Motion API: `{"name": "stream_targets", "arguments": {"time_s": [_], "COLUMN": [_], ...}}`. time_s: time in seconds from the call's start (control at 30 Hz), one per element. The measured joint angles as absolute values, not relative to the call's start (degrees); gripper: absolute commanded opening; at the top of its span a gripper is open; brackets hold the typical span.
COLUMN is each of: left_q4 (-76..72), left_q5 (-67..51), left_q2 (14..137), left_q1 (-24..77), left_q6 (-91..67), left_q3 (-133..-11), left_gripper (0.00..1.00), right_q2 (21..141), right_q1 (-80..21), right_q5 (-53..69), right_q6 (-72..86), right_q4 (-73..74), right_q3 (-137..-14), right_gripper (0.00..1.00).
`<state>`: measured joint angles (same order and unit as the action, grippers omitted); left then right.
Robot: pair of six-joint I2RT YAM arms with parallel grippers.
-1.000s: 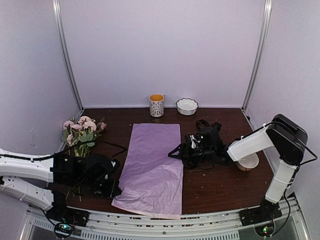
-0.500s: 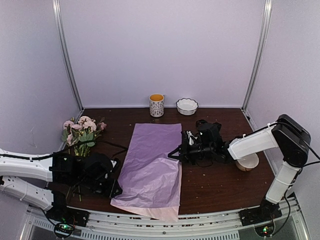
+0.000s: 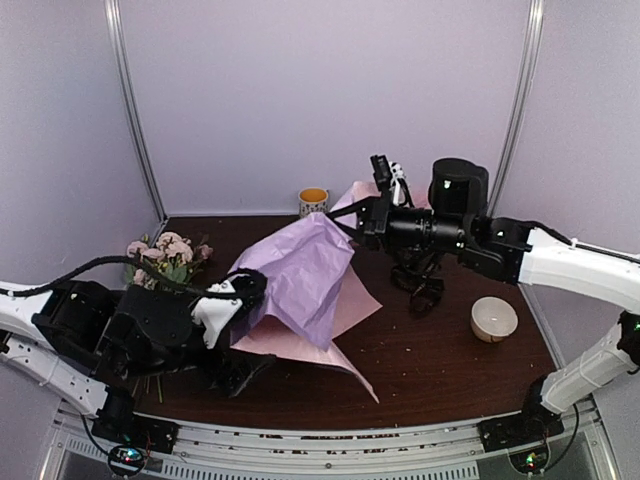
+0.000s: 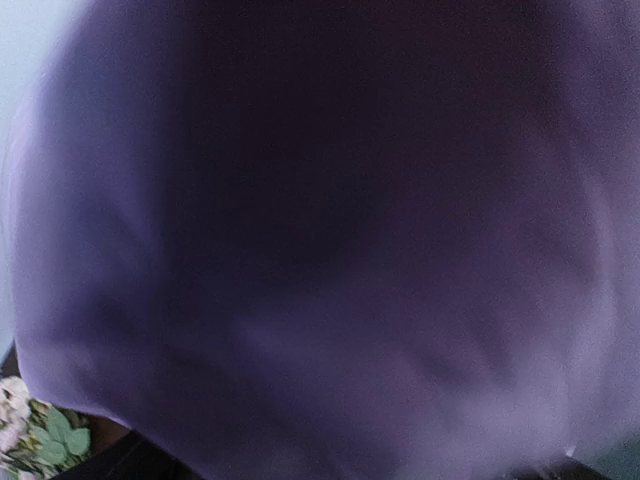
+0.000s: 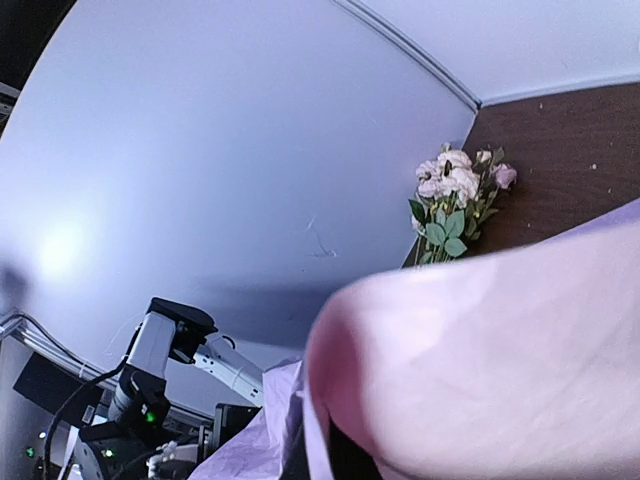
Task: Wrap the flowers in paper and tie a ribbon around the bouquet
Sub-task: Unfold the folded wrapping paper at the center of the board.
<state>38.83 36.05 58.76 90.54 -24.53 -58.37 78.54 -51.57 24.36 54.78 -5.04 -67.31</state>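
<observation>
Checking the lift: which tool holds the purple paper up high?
The right tool, shut on the paper up near the back wall; the left tool is raised too, open in front, beside draped paper.

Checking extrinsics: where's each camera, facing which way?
Top external: above and behind, looking down at table; left arm, right arm, paper, flowers show.
Left wrist: on left arm, lens smothered by paper, flowers in corner; fingertips visible at bottom edge.
Right wrist: on raised right arm, facing left wall over paper; left arm shows.
Shared: paper and flowers in all three.

The dark table (image 3: 440,372) bears flowers (image 3: 165,258), a mug (image 3: 313,201), a bowl (image 3: 494,318) and trailing paper (image 3: 335,335).
</observation>
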Motion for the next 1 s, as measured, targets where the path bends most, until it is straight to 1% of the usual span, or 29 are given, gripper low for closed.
{"name": "stream_targets", "arguments": {"time_s": [0.1,0.17,0.37,0.47,0.6,0.7,0.8,0.9,1.0], "left_q4": [41.69,43.75,46.81,48.58,51.51,52.38,50.52,46.57,41.82], "left_q5": [40.95,43.55,48.58,50.11,50.06,49.98,50.85,52.97,55.44], "left_q2": [60.55,60.36,55.02,53.3,53.93,53.04,48.29,42.72,43.88], "left_q1": [93.58,93.86,94.72,95.77,96.73,97.58,97.86,97.89,97.89], "left_q6": [-19.03,-17.12,-16.38,-16.36,-15.62,-14.5,-12.91,-10.41,-5.56], "left_q3": [-61.8,-63.86,-66.04,-66.76,-69.1,-69.19,-67.7,-64.45,-63.2], "left_gripper": [0.97,0.96,0.97,0.97,0.97,0.98,0.97,0.92,0.91], "right_q2": [77.03,76.53,76.23,76.03,75.96,75.5,75.02,75.33,75.31], "right_q1": [-51.83,-51.77,-51.62,-51.62,-51.11,-48.25,-43.27,-41.36,-42.39], "right_q5": [20.6,17.67,8.08,3.79,-0.14,-0.84,-1.58,-2.39,-1.37], "right_q6": [50.7,47.64,38.09,33.71,28.49,25.87,23.59,21.23,20.73], "right_q4": [0.36,4.78,19.4,25.19,31.0,33.41,36.51,41.5,43.99], "right_q3": [-72.23,-74.91,-82.5,-86.48,-91.48,-92.97,-93.78,-97.06,-100.95], "right_gripper": [0.0,0.0,0.0,0.0,0.0,0.0,0.0,0.0,0.0]}}
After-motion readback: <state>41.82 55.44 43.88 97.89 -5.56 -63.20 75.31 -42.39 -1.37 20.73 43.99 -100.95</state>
